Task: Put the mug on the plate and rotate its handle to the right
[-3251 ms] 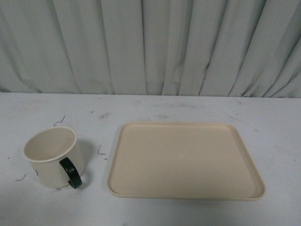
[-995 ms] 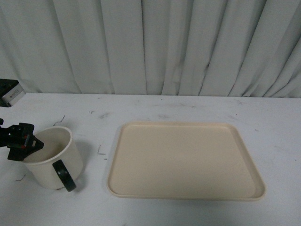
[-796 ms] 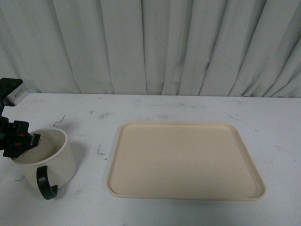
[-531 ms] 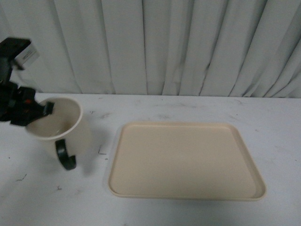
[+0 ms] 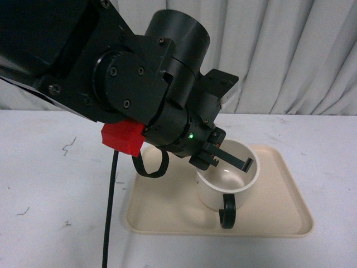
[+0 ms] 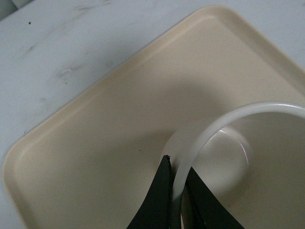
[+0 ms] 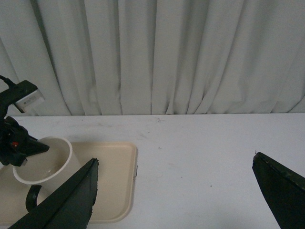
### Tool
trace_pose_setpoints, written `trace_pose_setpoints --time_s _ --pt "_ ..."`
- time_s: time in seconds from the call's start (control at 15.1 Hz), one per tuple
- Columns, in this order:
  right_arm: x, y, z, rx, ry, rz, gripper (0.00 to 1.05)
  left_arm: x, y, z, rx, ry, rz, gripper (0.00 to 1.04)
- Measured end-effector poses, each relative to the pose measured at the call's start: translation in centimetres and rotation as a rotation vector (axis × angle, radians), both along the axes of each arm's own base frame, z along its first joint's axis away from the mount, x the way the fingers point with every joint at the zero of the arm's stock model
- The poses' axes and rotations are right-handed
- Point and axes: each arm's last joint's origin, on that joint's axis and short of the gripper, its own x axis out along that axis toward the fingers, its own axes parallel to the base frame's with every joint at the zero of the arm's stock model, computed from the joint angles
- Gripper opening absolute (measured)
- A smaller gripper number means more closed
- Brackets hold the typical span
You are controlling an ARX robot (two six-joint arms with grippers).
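Jaws wide, my right gripper (image 7: 174, 158) hovers right of the flat beige rectangular tray (image 7: 113, 190) where my left gripper (image 7: 29, 149) pinches the cream-white cylindrical mug (image 7: 49, 168).

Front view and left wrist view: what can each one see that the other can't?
Only the front view shows the big black arm, the curtain behind it, and the dark handle pointing toward the camera. Only the left wrist view shows, up close, both fingers of the claw pinching the rim of the mug, one finger inside and one outside. Both views show the cream mug within the edges of the beige plate, and the white table around it.
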Motion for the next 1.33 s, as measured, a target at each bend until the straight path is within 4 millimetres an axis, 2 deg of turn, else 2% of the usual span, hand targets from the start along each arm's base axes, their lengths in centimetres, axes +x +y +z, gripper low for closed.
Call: trace_pose_setpoints --time_s 0.07,0.13,0.2,0.33,0.46,0.53,0.6,0.66,0.73,0.8,0.86,0.93,1.0,1.06,1.13,1.19,1.26,1.33 --pt "0.0 0.0 0.0 0.0 0.0 0.0 0.98 0.2 -0.1 -0.6 0.021 0.019 0.013 0.03" --pt "0.0 0.0 0.0 0.0 0.0 0.0 0.98 0.4 -0.1 -0.5 0.026 0.031 0.014 0.1" --pt "0.0 0.0 0.0 0.0 0.0 0.0 0.98 0.5 -0.2 -0.3 0.033 0.033 0.011 0.25" --pt "0.0 0.0 0.0 0.0 0.0 0.0 0.98 -0.4 -0.4 0.6 0.03 0.033 -0.029 0.46" --pt "0.0 0.0 0.0 0.0 0.0 0.0 0.98 -2.6 0.3 3.8 -0.026 -0.022 -0.079 0.68" --pt "0.0 0.0 0.0 0.0 0.0 0.0 0.98 -4.0 1.3 6.7 -0.126 -0.097 -0.131 0.81" --pt "0.0 0.0 0.0 0.0 0.0 0.0 0.98 -5.0 2.2 8.6 -0.197 -0.204 -0.15 0.9" --pt "0.0 0.0 0.0 0.0 0.0 0.0 0.98 -6.4 3.8 10.4 -0.228 -0.383 -0.109 1.0" --pt "0.0 0.0 0.0 0.0 0.0 0.0 0.98 -6.9 4.2 10.9 -0.256 -0.535 -0.006 0.94" --pt "0.0 0.0 0.0 0.0 0.0 0.002 0.98 -7.8 5.9 9.5 -0.273 -0.647 0.291 0.8" --pt "0.0 0.0 0.0 0.0 0.0 -0.002 0.98 -9.3 8.0 7.5 -0.259 -0.652 0.45 0.69" --pt "0.0 0.0 0.0 0.0 -0.001 -0.001 0.98 -10.6 10.2 6.7 -0.258 -0.667 0.538 0.58" --pt "0.0 0.0 0.0 0.0 0.0 -0.001 0.98 -12.0 12.4 7.6 -0.302 -0.716 0.585 0.45" --pt "0.0 0.0 0.0 0.0 0.0 0.0 0.98 -13.9 14.3 8.0 -0.343 -0.749 0.591 0.27" --pt "0.0 0.0 0.0 0.0 0.0 0.0 0.98 -15.0 15.1 7.0 -0.33 -0.718 0.581 0.16" --pt "0.0 0.0 0.0 0.0 0.0 0.0 0.98 -18.0 17.7 5.9 -0.327 -0.709 0.584 0.02" --pt "0.0 0.0 0.0 0.0 0.0 -0.001 0.98 -20.7 19.3 5.0 -0.325 -0.699 0.579 0.02" --pt "0.0 0.0 0.0 0.0 0.0 -0.001 0.98 -22.6 20.4 4.0 -0.331 -0.691 0.561 0.02"
